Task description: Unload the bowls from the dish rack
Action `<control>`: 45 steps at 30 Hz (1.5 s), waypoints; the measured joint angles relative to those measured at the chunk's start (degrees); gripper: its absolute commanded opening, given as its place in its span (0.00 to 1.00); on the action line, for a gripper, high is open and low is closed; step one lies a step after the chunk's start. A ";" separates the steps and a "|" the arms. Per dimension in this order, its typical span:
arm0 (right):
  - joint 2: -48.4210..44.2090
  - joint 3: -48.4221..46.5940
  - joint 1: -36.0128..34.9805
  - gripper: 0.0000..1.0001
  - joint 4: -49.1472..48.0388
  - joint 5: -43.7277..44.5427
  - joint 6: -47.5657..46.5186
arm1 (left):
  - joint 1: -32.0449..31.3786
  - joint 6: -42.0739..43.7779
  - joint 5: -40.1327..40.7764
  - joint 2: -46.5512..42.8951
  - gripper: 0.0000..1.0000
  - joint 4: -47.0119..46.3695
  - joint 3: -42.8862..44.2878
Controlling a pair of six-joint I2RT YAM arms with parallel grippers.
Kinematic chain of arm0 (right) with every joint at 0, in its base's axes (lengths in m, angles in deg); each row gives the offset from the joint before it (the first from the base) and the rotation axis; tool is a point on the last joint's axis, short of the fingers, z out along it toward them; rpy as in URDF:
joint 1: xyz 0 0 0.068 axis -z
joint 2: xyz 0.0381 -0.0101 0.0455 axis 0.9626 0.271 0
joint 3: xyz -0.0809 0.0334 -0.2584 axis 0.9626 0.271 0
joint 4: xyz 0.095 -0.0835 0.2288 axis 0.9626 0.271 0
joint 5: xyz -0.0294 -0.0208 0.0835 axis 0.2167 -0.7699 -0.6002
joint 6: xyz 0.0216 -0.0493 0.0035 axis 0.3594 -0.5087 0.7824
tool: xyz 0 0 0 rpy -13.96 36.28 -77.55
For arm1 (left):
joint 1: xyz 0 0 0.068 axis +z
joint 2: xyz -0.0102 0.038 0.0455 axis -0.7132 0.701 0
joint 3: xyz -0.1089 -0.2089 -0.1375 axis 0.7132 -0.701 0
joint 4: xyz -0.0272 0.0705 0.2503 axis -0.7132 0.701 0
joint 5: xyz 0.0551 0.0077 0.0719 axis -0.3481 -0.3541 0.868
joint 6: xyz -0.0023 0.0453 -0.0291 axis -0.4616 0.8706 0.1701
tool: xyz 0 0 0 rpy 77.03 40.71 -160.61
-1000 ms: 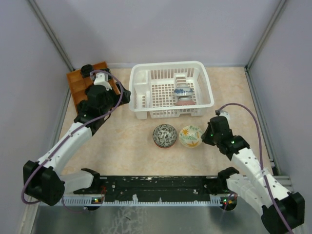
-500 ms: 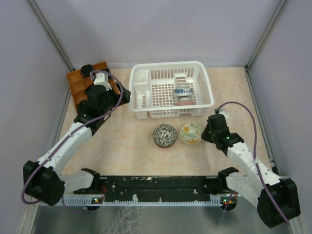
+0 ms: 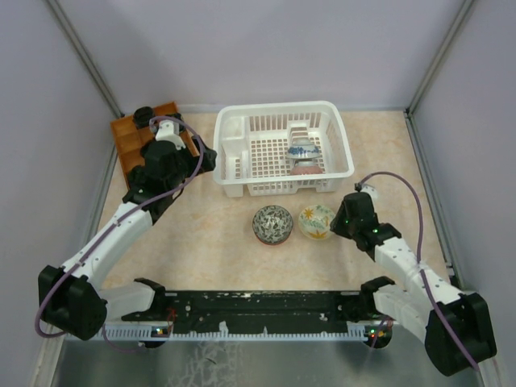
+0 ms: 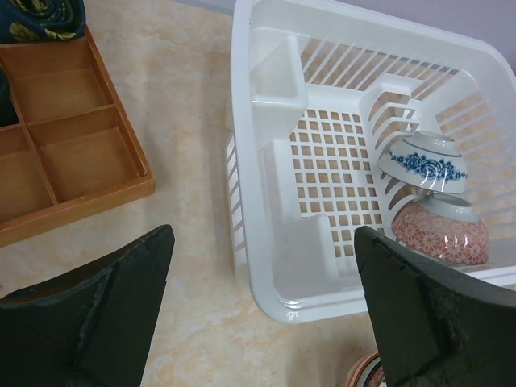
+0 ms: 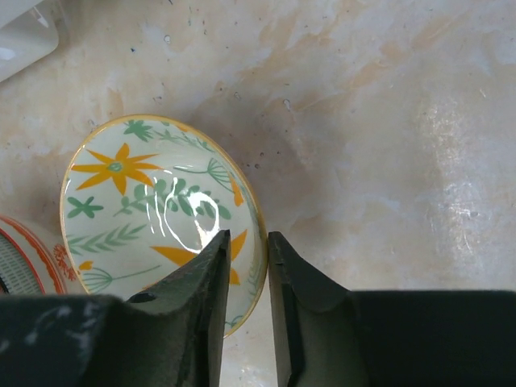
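– What's in the rack (image 4: 266,105)?
– Two bowls tipped on edge at its right end: a blue bowl (image 4: 426,161), and a red bowl (image 4: 442,230) touching it on the near side.
– And on the table (image 3: 201,234)?
– A dark bowl (image 3: 272,224) and a floral bowl (image 5: 153,218), upright, side by side, just in front of the rack.
– The grippers?
– The right gripper (image 5: 248,235) straddles the floral bowl's rim with its jaws slightly parted, not pinching. The left gripper (image 4: 264,238) gapes wide, holding nothing, between tray (image 4: 72,153) and rack. The tray's far corner holds a dark thing (image 4: 40,16).
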 measured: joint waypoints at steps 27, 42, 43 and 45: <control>2.14 -32.89 0.02 0.87 15.52 4.46 -15.72 | -0.02 0.04 0.04 1.03 0.99 0.00 0.02; 51.21 -76.11 -7.10 0.99 18.99 7.32 -36.37 | -0.04 0.02 -0.22 3.74 0.99 -0.57 0.04; 53.64 -78.36 -7.93 0.99 19.34 8.24 -37.64 | -0.04 0.02 -0.31 3.89 0.99 -0.66 0.04; 58.60 -82.71 -9.62 0.99 20.09 10.71 -40.46 | -0.04 0.00 -0.48 4.02 0.99 -0.90 0.04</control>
